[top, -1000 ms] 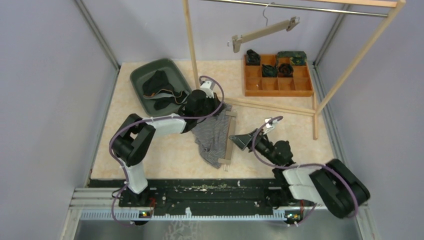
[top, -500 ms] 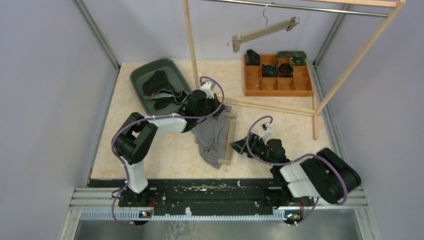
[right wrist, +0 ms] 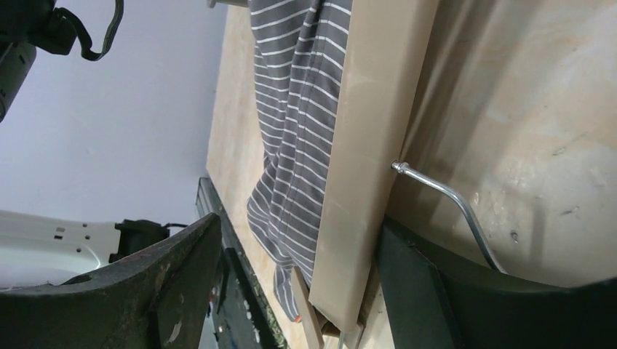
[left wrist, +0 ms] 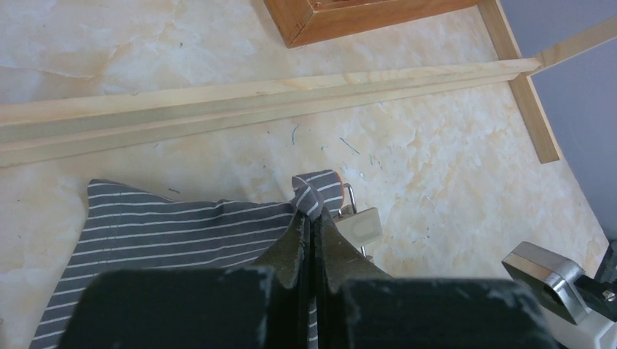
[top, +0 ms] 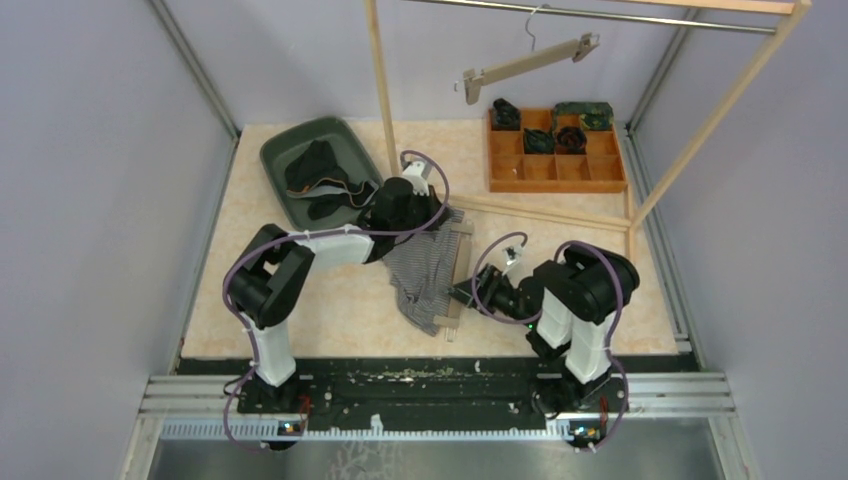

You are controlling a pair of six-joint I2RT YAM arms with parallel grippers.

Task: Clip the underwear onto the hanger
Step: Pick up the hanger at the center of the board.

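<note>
Lying flat on the tabletop point(top: 330, 300), the striped underwear point(top: 420, 275) is resting with the wooden hanger point(top: 458, 285) along its right edge. The hanger's long axis is running from the near side toward the far side.

The left gripper point(left wrist: 313, 218) is reaching over the garment's far corner. Its jaws are pressed together, pinching a raised fold of fabric just beside the metal clip point(left wrist: 360, 225).

The right gripper point(right wrist: 291, 240) is the nearer one to the bar's mid-length. Its jaws are spread wide and straddling the bar crosswise, apparently touching neither side.

The wire hook point(right wrist: 451, 196) is projecting from the bar's side away from the garment.

Judgement: the coming move is depending on bringing the pinched fold and the clip together.
</note>
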